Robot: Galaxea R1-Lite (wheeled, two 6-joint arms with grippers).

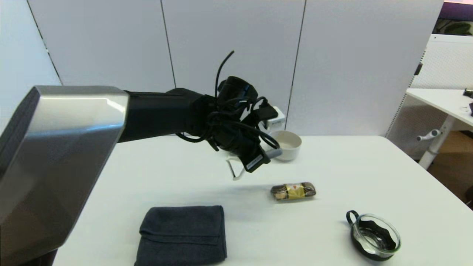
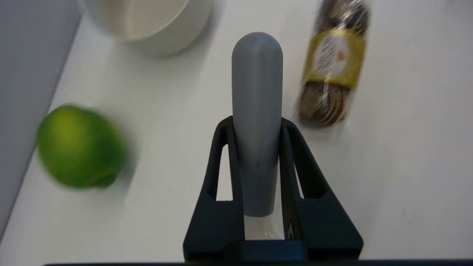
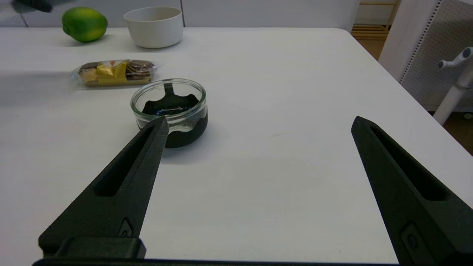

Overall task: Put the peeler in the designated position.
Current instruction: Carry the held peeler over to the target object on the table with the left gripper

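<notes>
Grey handle of the peeler (image 2: 257,122) is clamped between my left gripper (image 2: 255,129) fingers, airborne over the table (image 1: 369,166) near the bowl (image 1: 287,143), long axis across the fingers. Right gripper (image 3: 258,125) (parked) gapes wide, holding nothing.

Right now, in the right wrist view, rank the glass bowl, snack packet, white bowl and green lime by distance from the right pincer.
1. Clear glass bowl on a black base, beside one right pincer finger.
2. Clear-wrapped snack packet, behind it.
3. Round white bowl and green lime, far edge: too close to call.
</notes>
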